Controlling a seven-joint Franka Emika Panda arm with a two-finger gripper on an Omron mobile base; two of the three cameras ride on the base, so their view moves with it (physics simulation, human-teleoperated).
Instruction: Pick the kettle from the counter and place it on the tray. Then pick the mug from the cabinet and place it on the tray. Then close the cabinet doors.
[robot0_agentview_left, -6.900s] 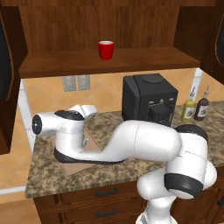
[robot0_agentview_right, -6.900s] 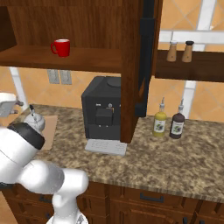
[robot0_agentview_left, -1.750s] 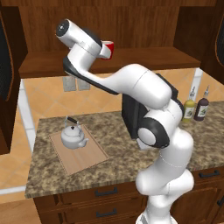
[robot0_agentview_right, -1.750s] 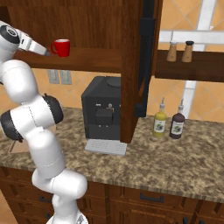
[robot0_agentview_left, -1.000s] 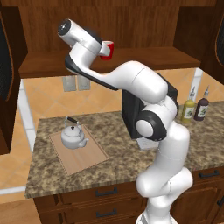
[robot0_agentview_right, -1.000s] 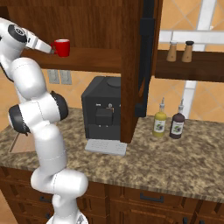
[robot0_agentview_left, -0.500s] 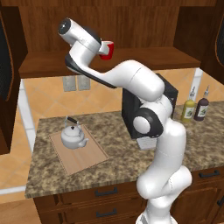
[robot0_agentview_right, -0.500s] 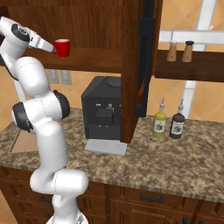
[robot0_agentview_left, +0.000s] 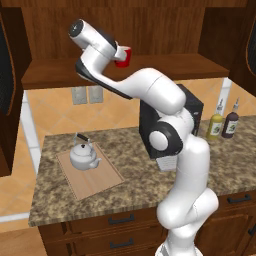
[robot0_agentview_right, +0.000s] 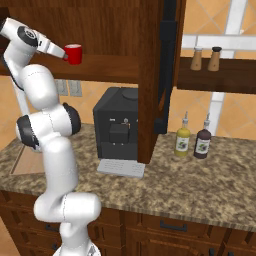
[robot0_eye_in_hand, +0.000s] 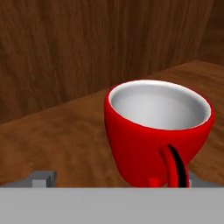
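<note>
The red mug stands on the cabinet shelf, handle toward my hand. My gripper is raised to it and open, the right finger up against the mug. From the right, the gripper meets the mug at its left side. The silver kettle sits on the wooden tray on the granite counter. Both cabinet doors stand open: the left door and the right door.
A black coffee machine stands behind my arm at the counter's middle. Two bottles are at the back right. An open door hangs edge-on beside the machine, and two shakers sit on a side shelf.
The hand has edged a little closer to the mug, whose right side now reaches past the right finger. Kettle and tray have not moved.
</note>
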